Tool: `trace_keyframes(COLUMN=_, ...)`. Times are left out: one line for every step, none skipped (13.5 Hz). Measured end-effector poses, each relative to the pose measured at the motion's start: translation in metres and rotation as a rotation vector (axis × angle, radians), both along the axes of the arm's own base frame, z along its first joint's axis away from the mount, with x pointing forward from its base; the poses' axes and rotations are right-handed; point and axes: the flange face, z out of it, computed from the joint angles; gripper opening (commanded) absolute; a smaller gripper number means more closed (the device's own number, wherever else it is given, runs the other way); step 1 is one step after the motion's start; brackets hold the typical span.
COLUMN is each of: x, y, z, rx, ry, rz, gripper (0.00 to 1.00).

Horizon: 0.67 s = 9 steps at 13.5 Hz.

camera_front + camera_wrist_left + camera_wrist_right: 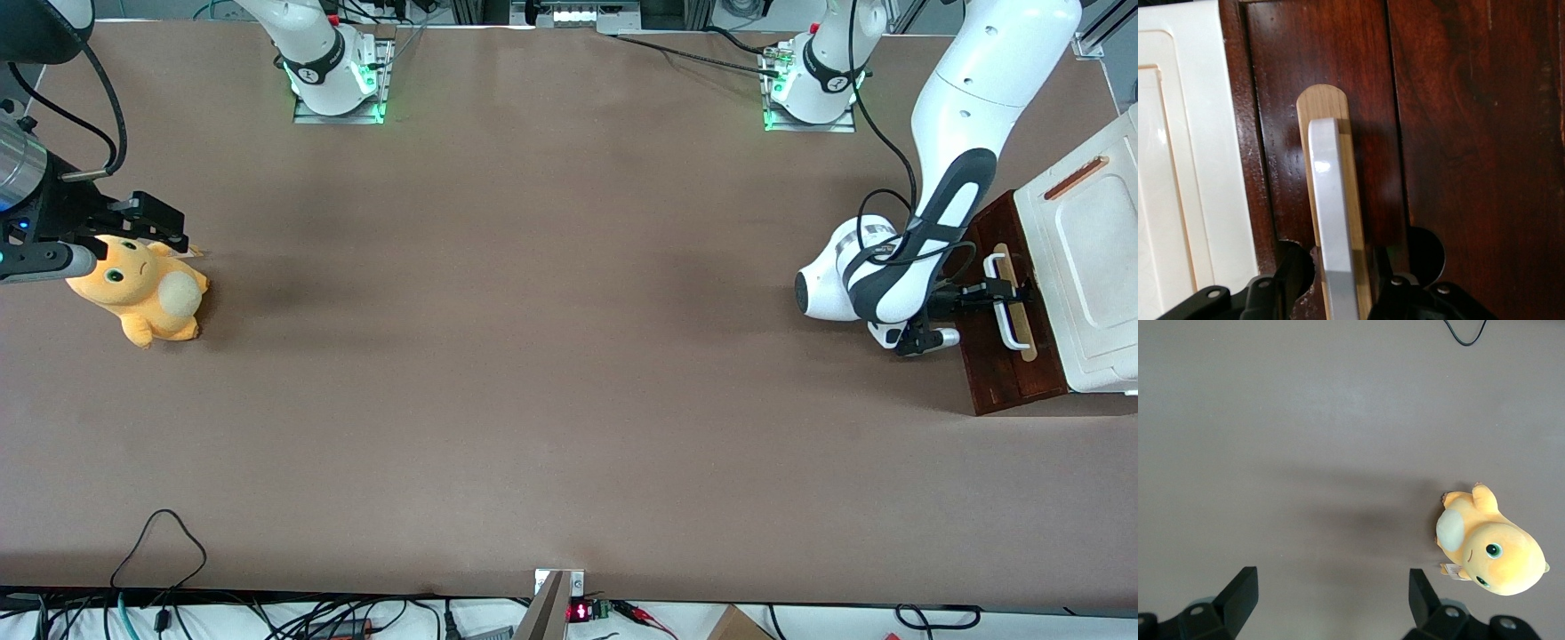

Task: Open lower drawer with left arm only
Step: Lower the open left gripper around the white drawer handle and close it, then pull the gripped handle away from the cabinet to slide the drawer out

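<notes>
A wide brown counter (533,400) fills the scene under even light; black cables (160,542) (some loose) lie along its edge nearest the front camera.

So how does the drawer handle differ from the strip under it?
The handle is a glossy white bar, while the strip is matte tan wood. The handle stands out from the drawer, whereas the strip lies flat on it. The handle is narrower; the strip shows on both sides of it. The tool straddles the handle, not the strip. Both run the same way.
</notes>
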Motion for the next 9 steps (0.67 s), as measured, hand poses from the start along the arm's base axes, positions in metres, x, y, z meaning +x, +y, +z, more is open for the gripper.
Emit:
trace_keyframes(x=0.0000, y=0.0000, z=-0.0006, rx=0.000, ry=0.000, rz=0.000, gripper=0.42)
trace_keyframes(x=0.0002, y=0.0000, z=-0.0006, rx=0.000, ry=-0.001, rz=0.000, gripper=0.37)
trace_keyframes(x=0.0004, y=0.0000, z=-0.0004, rx=0.000, ry=-0.002, rz=0.000, gripper=0.36)
trace_keyframes(x=0.0007, y=0.0000, z=-0.0003, rx=0.000, ry=-0.003, rz=0.000, gripper=0.33)
trace_keyframes(x=0.0009, y=-0.0001, z=-0.0002, rx=-0.001, ry=-0.003, rz=0.000, gripper=0.31)
trace_keyframes(x=0.0009, y=-0.0002, z=-0.0004, rx=-0.001, ry=-0.003, rz=0.000, gripper=0.26)
trace_keyframes(x=0.0010, y=-0.0008, z=-0.0003, rx=-0.001, ry=-0.004, rz=-0.001, gripper=0.23)
trace_keyframes(x=0.0012, y=-0.0008, z=-0.0001, rx=-0.001, ry=-0.004, rz=-0.001, gripper=0.18)
trace_keyframes(x=0.0016, y=-0.0019, z=0.0006, rx=0.002, ry=-0.007, rz=-0.002, gripper=0.13)
